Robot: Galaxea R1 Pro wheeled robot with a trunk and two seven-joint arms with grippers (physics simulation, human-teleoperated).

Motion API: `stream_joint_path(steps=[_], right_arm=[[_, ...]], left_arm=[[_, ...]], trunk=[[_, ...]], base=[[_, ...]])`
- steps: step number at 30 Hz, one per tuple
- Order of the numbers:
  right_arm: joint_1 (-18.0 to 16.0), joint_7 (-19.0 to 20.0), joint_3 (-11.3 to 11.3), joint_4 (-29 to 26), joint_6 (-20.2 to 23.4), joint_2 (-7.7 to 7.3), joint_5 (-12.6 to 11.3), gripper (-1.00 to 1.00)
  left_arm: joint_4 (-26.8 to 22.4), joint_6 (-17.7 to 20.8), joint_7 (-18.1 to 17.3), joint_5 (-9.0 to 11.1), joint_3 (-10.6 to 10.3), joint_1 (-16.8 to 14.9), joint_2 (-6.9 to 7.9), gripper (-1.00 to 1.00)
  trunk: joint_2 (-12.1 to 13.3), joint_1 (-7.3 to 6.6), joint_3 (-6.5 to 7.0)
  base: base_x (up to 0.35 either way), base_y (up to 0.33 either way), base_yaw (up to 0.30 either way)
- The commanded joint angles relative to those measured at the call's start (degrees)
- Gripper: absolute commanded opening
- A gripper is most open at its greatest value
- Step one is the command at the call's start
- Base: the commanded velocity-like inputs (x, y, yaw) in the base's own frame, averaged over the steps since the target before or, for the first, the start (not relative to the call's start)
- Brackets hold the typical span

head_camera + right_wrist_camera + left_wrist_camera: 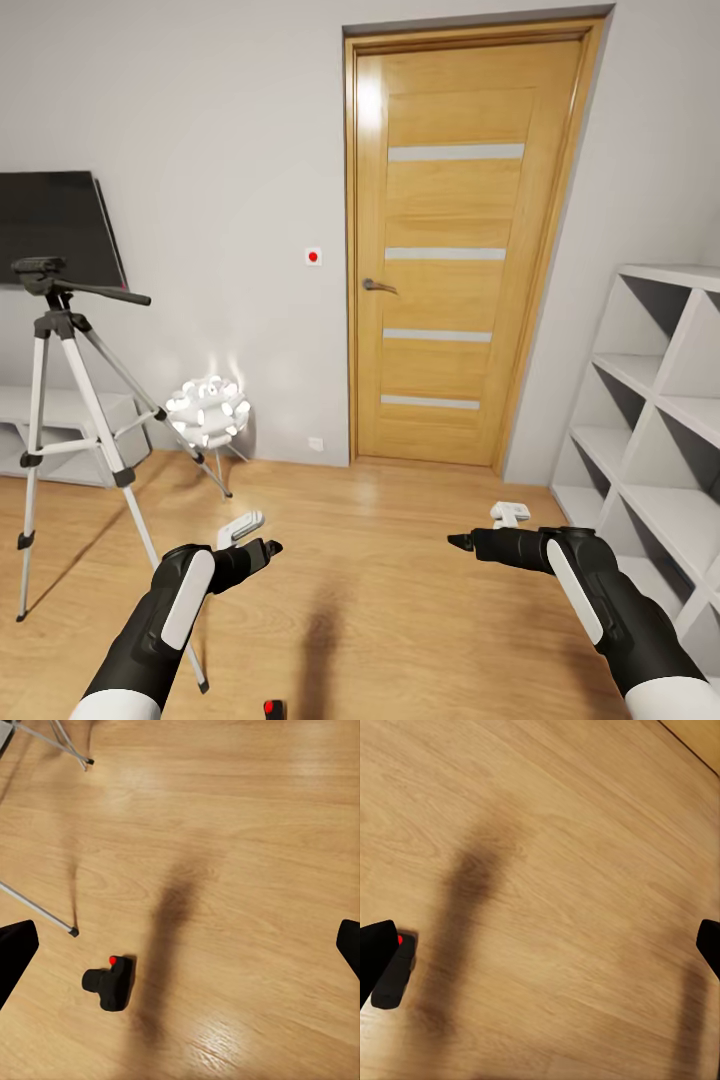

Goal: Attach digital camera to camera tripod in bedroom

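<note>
Right wrist view: digital camera [111, 983] lies on floor [247, 832], below gripper [180, 945].

The camera [111, 982] is black with a red dot. The tripod [62, 400] has silver legs. The floor [400, 600] is light wood.

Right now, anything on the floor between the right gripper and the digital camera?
No. In the right wrist view the digital camera lies alone on bare wood floor, nothing between it and the open right gripper; a camera tripod foot stands off to one side.
</note>
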Motion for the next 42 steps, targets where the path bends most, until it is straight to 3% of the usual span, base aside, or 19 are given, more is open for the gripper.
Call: stream_joint_path(steps=[1, 42], right_arm=[[-0.04, 0.01, 0.07, -0.03, 0.24, -0.05, -0.16, 1.00], [-0.05, 0.01, 0.15, 0.38, 0.15, 0.13, 0.06, 1.00]], left_arm=[[-0.07, 0.25, 0.47, 0.62, 0.13, -0.04, -0.05, 1.00], [-0.02, 0.19, 0.65, 0.62, 0.13, -0.02, 0.03, 1.00]], trunk=[[-0.45, 0.22, -0.25], [-16.89, 9.23, -7.61]], base=[[0.000, 0.000, 0.000], [0.000, 0.000, 0.000]])
